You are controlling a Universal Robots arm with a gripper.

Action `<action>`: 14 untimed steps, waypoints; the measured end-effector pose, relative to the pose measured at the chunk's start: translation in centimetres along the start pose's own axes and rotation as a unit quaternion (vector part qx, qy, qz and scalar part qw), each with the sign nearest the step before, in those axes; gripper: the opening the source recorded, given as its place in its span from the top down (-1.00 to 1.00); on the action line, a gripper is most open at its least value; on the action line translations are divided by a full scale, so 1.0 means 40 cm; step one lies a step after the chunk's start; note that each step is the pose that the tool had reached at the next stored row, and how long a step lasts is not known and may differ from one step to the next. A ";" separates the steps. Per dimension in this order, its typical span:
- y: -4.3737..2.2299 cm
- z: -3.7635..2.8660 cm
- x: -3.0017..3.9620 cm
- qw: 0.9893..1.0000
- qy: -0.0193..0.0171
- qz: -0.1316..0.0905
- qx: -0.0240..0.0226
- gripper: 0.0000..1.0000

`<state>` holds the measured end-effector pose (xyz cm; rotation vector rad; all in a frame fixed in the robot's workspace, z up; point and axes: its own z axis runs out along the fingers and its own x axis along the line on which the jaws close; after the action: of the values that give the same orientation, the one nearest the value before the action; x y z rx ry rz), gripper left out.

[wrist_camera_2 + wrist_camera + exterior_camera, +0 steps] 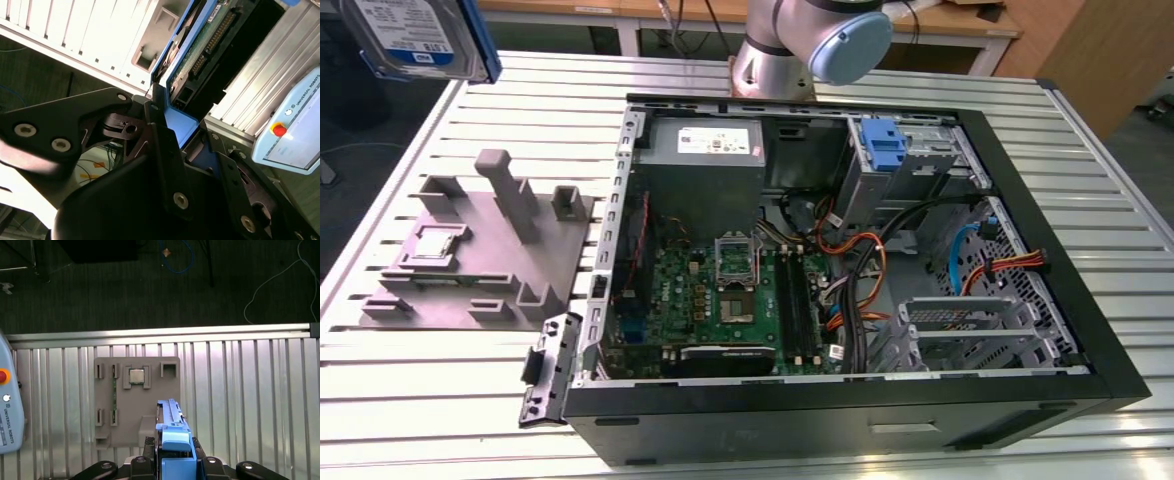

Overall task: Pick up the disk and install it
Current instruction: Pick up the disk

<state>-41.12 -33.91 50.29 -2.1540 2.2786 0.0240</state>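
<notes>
Blue-framed disk [424, 38], white-and-blue label [407, 35], in the claw [173, 461]

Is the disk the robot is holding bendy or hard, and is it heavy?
Probably hard: the disk juts out flat and straight from the gripper, with no sag. It looks thick and solid, with a circuit board on one face, so it is likely fairly heavy for its size. The smooth blue bracket might slip in a loose grip.

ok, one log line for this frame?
gripper: shut on disk | disk: held aloft above grey fixture plate, outside open PC case | install: not done
</notes>
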 end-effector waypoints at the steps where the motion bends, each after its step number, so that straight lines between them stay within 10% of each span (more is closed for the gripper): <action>1: 0.000 -0.004 0.000 1.000 0.000 0.000 0.000 0.27; 9: 0.000 -0.028 0.002 1.000 0.000 0.000 0.000 0.27; 14: -0.002 -0.028 0.030 1.000 -0.007 0.000 0.000 0.27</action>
<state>-41.10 -35.14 51.39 -2.1470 2.2712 0.0404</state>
